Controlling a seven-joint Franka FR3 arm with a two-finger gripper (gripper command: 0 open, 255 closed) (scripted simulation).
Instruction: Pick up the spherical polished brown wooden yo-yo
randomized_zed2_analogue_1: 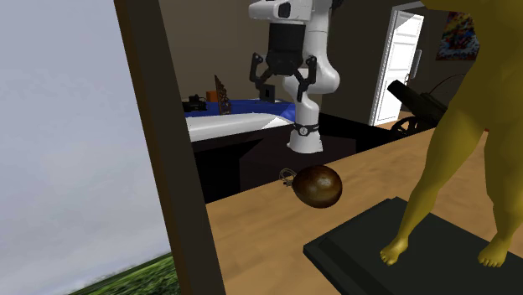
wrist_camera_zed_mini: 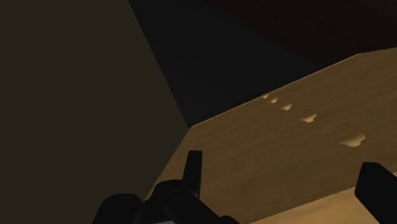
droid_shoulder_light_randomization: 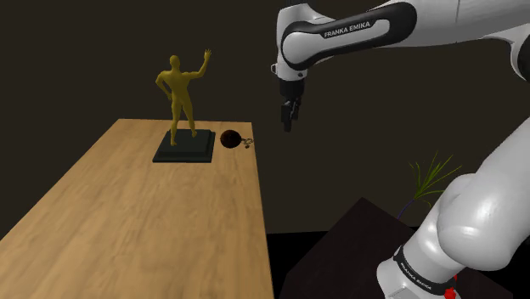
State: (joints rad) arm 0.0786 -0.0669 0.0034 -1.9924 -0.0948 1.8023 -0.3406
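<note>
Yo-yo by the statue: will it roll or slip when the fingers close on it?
Probably rolls: the yo-yo looks nearly spherical and sits near the edge of the table. Its glossy surface may slip in the open gripper as it closes. The small ring on one side might check rolling slightly.

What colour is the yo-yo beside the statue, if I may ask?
The yo-yo is dark glossy brown, best seen in the second exterior view.

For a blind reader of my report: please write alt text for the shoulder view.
A dark brown round yo-yo lies on a wooden table, beside the dark base of a golden statue. The white arm holds its black pincer open in the air, higher up and to the view's right of the yo-yo, holding nothing.
</note>
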